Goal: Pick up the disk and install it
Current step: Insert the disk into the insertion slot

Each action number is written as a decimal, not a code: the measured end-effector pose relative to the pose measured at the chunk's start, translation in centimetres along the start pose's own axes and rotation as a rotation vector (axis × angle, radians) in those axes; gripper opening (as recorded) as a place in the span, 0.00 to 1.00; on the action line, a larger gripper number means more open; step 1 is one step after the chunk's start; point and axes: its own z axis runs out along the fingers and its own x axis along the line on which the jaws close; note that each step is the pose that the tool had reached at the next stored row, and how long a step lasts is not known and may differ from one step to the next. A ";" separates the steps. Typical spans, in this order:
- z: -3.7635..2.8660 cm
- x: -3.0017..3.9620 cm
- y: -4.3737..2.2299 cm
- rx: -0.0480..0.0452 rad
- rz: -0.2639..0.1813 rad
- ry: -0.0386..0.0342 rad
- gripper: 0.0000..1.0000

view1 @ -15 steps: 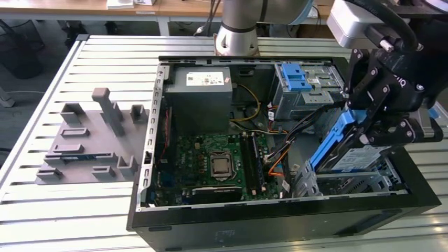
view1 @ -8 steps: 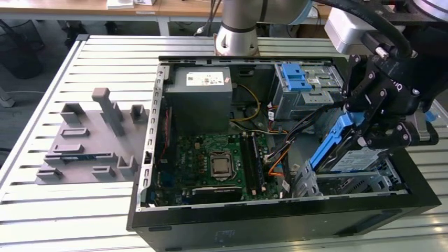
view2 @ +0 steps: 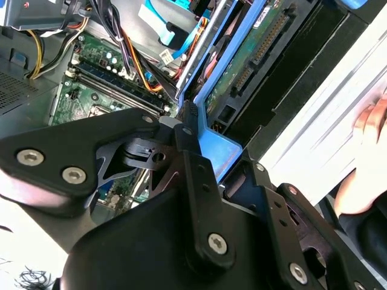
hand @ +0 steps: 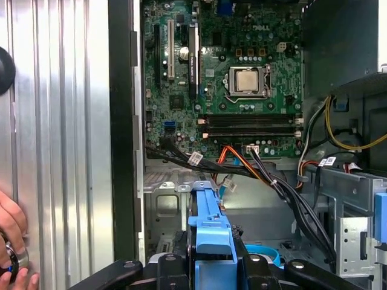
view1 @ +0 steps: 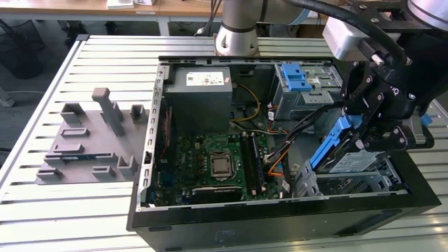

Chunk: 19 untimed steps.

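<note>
Now, your gripper (view1: 371, 139) is clamped tight on the blue carrier of the disk (view1: 350, 160), one finger each side; the disk hangs tilted at the near end of the computer case (view1: 280, 218), on the exterior view's right, its long axis sloping down toward the metal drive bay (view1: 350, 184) just beneath, labelled face to the side; whether it touches the bay you cannot tell; inside the case sit the motherboard (view1: 217, 163), the power supply (view1: 199, 89) at the far end, and a blue-latched drive cage (view1: 305, 86); a person's hand (hand: 12, 238) rests on the slatted table (view1: 70, 210) beside the case.
</note>
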 end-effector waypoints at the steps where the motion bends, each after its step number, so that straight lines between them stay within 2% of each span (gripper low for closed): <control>1: 0.07 0.00 -0.01 0.0000 0.000 0.0000 0.36; 19: 1.26 0.04 -0.08 0.0000 0.000 0.0000 0.36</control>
